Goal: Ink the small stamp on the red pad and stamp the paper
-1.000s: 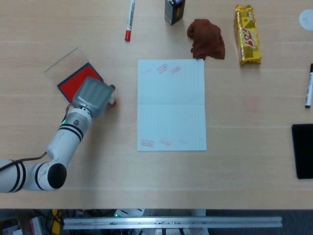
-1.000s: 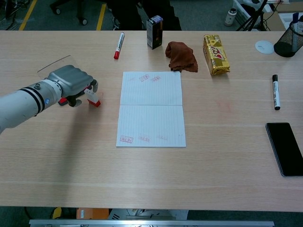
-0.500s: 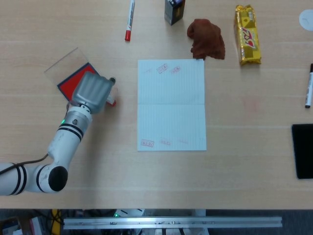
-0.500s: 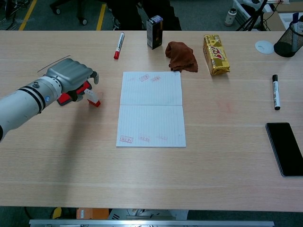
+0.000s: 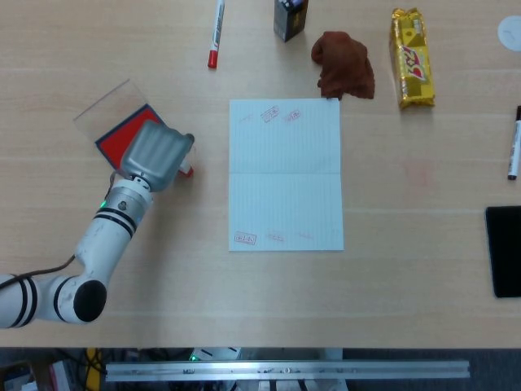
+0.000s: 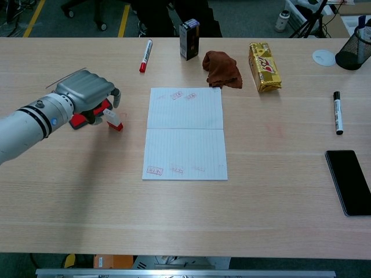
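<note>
The small stamp [image 5: 186, 169] [image 6: 114, 120], white with a red base, stands tilted on the table just right of the red ink pad [image 5: 118, 138] [image 6: 78, 120]. My left hand [image 5: 155, 155] [image 6: 87, 92] hovers over both and hides much of the pad. Its fingers arch downward above the stamp, and I see no firm grip on it. The light blue lined paper [image 5: 285, 175] [image 6: 185, 133] lies flat to the right, with faint red stamp marks near its top and bottom left. My right hand shows in neither view.
The pad's clear lid [image 5: 110, 106] stands open behind it. Along the far edge lie a red marker [image 5: 216, 32], a dark box [image 5: 289, 18], a brown cloth [image 5: 345, 65] and a yellow packet [image 5: 411, 57]. On the right lie a black marker [image 6: 337, 112] and a phone [image 6: 349, 182].
My left hand rose slightly off the stamp and pad, and its fingers loosened. The stamp stayed at the same spot on the table.
</note>
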`<state>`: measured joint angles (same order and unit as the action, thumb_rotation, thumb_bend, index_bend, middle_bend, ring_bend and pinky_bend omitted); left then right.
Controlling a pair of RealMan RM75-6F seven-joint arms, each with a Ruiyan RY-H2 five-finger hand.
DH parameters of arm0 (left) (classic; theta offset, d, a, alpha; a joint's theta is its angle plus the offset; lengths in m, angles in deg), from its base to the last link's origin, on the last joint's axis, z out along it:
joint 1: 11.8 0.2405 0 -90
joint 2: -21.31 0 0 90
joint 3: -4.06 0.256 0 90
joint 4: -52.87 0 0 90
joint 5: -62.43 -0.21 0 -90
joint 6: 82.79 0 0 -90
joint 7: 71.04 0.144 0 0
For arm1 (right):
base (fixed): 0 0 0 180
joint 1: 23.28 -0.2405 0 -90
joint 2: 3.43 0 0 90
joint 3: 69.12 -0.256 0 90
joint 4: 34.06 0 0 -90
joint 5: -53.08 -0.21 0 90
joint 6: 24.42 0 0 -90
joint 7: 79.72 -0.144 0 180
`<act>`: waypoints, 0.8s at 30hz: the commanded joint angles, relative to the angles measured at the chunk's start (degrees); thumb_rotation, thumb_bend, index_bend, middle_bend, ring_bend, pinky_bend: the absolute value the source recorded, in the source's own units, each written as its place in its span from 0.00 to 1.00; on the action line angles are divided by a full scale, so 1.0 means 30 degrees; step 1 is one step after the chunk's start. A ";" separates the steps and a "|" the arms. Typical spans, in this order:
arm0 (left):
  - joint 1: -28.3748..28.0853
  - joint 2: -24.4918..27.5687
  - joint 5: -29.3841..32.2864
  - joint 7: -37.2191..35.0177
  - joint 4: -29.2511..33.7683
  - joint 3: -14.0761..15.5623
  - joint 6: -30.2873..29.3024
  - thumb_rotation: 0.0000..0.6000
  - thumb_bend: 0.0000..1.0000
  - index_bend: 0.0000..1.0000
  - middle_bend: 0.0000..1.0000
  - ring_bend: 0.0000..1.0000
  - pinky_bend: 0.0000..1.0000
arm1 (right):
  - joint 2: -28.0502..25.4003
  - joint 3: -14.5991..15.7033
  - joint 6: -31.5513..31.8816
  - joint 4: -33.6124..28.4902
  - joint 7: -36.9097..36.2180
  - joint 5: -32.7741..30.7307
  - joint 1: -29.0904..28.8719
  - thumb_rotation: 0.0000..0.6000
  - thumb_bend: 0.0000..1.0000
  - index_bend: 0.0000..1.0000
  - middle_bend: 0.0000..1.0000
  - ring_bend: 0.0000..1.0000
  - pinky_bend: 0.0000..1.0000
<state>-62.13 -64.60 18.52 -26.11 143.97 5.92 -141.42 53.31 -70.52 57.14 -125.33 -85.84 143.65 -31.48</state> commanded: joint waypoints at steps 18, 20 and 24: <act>-0.0064 -0.1434 0.1594 0.1179 -0.1618 -0.0391 0.0426 1.00 0.24 0.43 1.00 1.00 1.00 | -0.0053 0.0049 0.0041 0.0005 0.0017 -0.0086 0.0144 1.00 0.19 0.07 0.17 0.09 0.15; -0.0071 -0.1539 0.1647 0.1261 -0.1685 -0.0421 0.0408 1.00 0.24 0.43 1.00 1.00 1.00 | -0.0052 0.0050 0.0044 0.0010 0.0025 -0.0099 0.0157 1.00 0.19 0.07 0.17 0.09 0.16; -0.0051 -0.1726 0.1732 0.1330 -0.1828 -0.0528 0.0314 1.00 0.24 0.43 1.00 1.00 1.00 | -0.0065 0.0059 0.0048 0.0011 0.0026 -0.0119 0.0185 1.00 0.19 0.07 0.17 0.09 0.16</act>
<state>-62.29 -69.75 23.69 -22.13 138.50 4.37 -140.45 53.12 -70.34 57.28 -125.29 -85.77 143.29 -30.93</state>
